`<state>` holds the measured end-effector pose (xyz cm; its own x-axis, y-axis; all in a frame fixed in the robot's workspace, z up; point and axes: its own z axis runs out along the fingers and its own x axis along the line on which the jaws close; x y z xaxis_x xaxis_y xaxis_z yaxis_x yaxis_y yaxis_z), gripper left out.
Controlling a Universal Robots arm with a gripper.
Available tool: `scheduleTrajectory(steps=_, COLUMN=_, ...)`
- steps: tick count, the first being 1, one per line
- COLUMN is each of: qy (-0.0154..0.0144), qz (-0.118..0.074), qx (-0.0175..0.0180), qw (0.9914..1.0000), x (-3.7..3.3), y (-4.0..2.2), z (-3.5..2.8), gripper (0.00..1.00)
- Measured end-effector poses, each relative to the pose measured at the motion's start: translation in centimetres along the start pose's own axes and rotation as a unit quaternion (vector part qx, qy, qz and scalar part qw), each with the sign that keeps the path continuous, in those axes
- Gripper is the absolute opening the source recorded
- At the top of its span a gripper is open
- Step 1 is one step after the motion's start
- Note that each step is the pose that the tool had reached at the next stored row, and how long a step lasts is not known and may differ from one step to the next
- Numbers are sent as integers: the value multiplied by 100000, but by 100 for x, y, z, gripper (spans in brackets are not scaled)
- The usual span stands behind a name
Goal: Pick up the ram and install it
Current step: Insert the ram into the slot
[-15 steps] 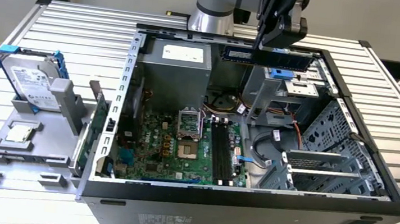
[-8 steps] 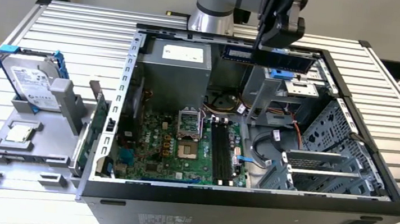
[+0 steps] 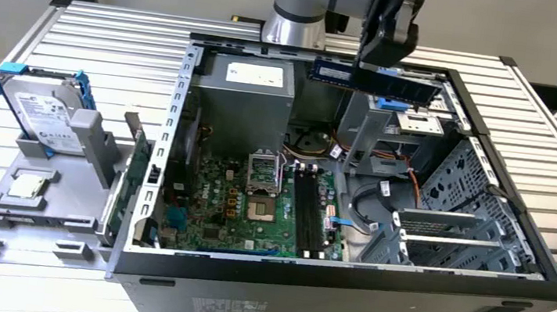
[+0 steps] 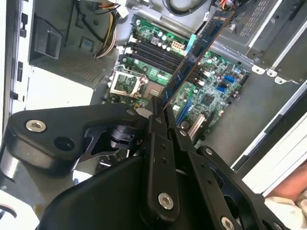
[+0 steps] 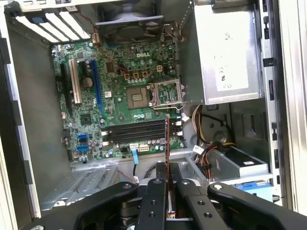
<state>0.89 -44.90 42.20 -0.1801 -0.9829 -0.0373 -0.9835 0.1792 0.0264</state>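
Observation:
The ram (image 3: 374, 80), a long dark blue stick with black chips, hangs level above the back of the open computer case (image 3: 347, 294). My gripper (image 3: 382, 64) is shut on it from above. In the second wrist view the ram (image 4: 196, 52) juts out from between the black fingers (image 4: 156, 112) over the green motherboard (image 4: 211, 91). In the first wrist view the ram (image 5: 167, 139) shows edge-on, clamped by my gripper (image 5: 168, 168), above the black memory slots (image 5: 136, 130). These slots (image 3: 310, 207) lie low in the case, well below the stick.
A silver hard drive in a blue bracket (image 3: 47, 110) stands on a grey fixture (image 3: 31, 203) at the exterior view's left. A green card (image 3: 137, 175) stands upright beside the case wall. The power supply (image 3: 249, 90) and the drive cage (image 3: 407, 131) flank the held stick.

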Motion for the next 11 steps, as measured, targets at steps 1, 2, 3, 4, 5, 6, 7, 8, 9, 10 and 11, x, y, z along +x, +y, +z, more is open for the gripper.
scheduleTrajectory(steps=1, qy=-21, qz=675, qx=16, qw=99998, x=0, y=0, z=0, gripper=0)
scheduleTrajectory(steps=2, qy=-33, qz=1224, qx=30, qw=99992, x=0, y=0, z=0, gripper=0)
scheduleTrajectory(steps=3, qy=-47, qz=1857, qx=45, qw=99983, x=0, y=0, z=0, gripper=0)
scheduleTrajectory(steps=4, qy=-60, qz=2474, qx=59, qw=99969, x=0, y=0, z=0, gripper=0)
scheduleTrajectory(steps=5, qy=-75, qz=3093, qx=71, qw=99952, x=0, y=0, z=0, gripper=0)
scheduleTrajectory(steps=6, qy=-92, qz=3749, qx=86, qw=99930, x=0, y=0, z=0, gripper=0)
scheduleTrajectory(steps=7, qy=-106, qz=4281, qx=96, qw=99908, x=0, y=0, z=0, gripper=0)
scheduleTrajectory(steps=8, qy=-118, qz=4900, qx=109, qw=99880, x=0, y=0, z=0, gripper=0)
scheduleTrajectory(steps=9, qy=-132, qz=5493, qx=123, qw=99849, x=0, y=0, z=0, gripper=0)
scheduleTrajectory(steps=10, qy=-141, qz=6018, qx=135, qw=99819, x=0, y=0, z=0, gripper=0)
scheduleTrajectory(steps=11, qy=-156, qz=6502, qx=144, qw=99788, x=0, y=0, z=0, gripper=0)
